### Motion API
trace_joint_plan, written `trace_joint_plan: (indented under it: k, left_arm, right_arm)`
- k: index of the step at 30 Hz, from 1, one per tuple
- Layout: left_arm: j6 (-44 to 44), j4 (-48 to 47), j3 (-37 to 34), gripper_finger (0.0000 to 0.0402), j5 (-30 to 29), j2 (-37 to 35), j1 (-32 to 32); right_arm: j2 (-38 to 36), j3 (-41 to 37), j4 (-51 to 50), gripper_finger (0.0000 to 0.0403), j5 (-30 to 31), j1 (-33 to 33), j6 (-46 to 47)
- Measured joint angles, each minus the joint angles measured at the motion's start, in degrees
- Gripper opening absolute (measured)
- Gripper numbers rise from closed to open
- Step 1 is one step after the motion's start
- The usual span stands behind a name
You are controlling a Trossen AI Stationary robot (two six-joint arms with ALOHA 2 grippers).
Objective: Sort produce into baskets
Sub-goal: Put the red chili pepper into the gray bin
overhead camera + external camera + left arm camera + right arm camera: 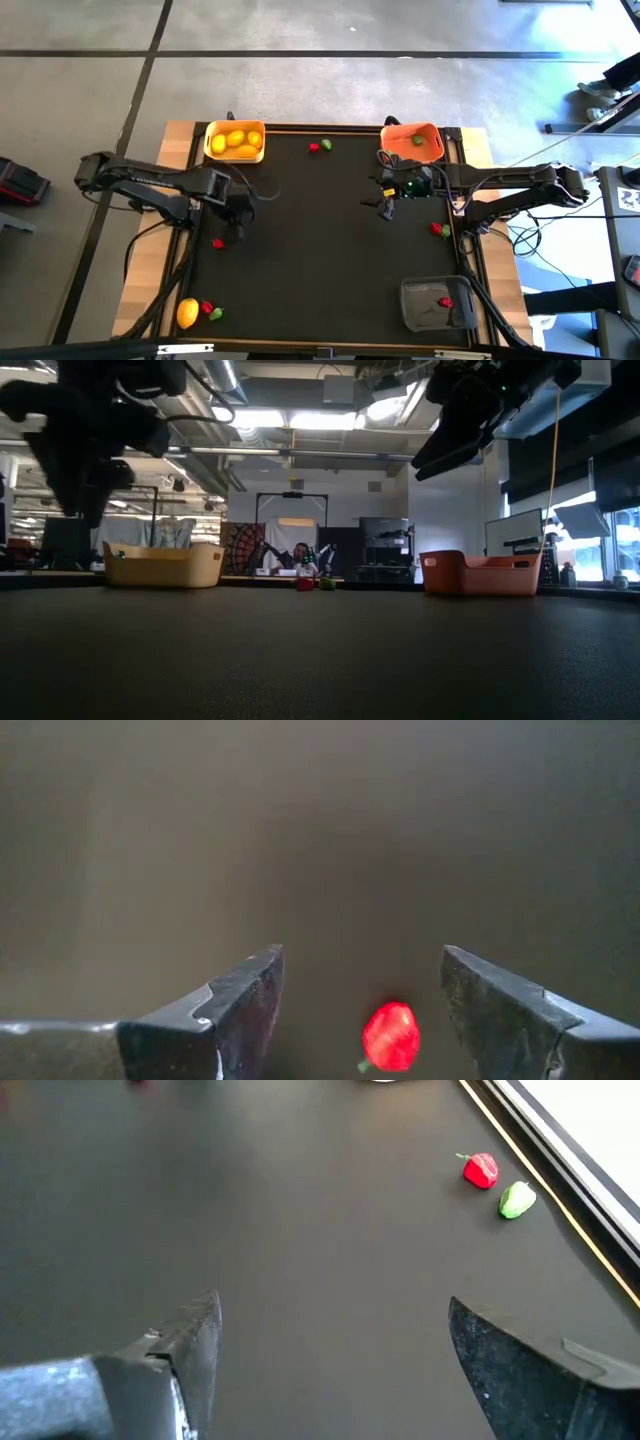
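My left gripper (pixel 238 224) (pixel 360 955) points down, open, above the dark table. A small red piece (pixel 391 1036) (pixel 218 243) lies on the mat below it, seen between the two fingers and untouched. My right gripper (pixel 385 207) (pixel 335 1305) hangs open and empty near the orange-red basket (pixel 412 142), which holds a green piece (pixel 418 140). The yellow basket (pixel 235 140) holds lemons. The dark grey basket (pixel 437 303) holds a red piece (pixel 446 302). Loose pairs of red and green lie at the far middle (pixel 320 146) and the right (pixel 481 1169).
A lemon (pixel 187 313) with a red piece (pixel 207 308) and a green piece (pixel 216 313) lies at the near left corner. The wooden table frame (pixel 180 135) borders the mat. The mat's middle (pixel 320 250) is bare.
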Motion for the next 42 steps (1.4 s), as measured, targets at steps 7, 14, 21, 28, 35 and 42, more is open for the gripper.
trace_joint_plan:
  k: [7, 14, 21, 28, 35, 42]
  left_arm:
    - [-5.83, -2.20, 0.00, 0.0260, 0.02, 3.50, -8.20]
    - [-12.41, -2.18, 0.00, 0.0260, 0.01, 5.91, -12.45]
    - [-13.23, -2.66, 0.00, 0.0260, 0.00, 6.51, -17.22]
    - [-16.70, -5.18, -0.01, 0.0260, -0.20, 6.80, -22.52]
    - [-21.82, -5.07, -4.69, 0.0260, 1.39, 7.06, -26.30]
    - [-23.58, -0.34, -10.36, 0.0260, 2.15, 7.06, -28.74]
  right_arm:
    - [-0.02, 0.00, -6.94, 0.0319, -5.42, 0.07, 3.19]
    - [-0.02, 0.00, -8.76, 0.0319, -6.48, 5.08, 6.46]
    - [-0.02, 0.00, -8.66, 0.0319, -0.64, 11.71, 10.70]
    - [-0.02, 0.00, -8.72, 0.0319, 5.61, 15.40, 12.24]
    - [-0.02, 0.00, -8.87, 0.0319, 6.05, 15.41, 12.09]
    - [-0.02, 0.00, -8.85, 0.0319, 6.16, 15.41, 11.87]
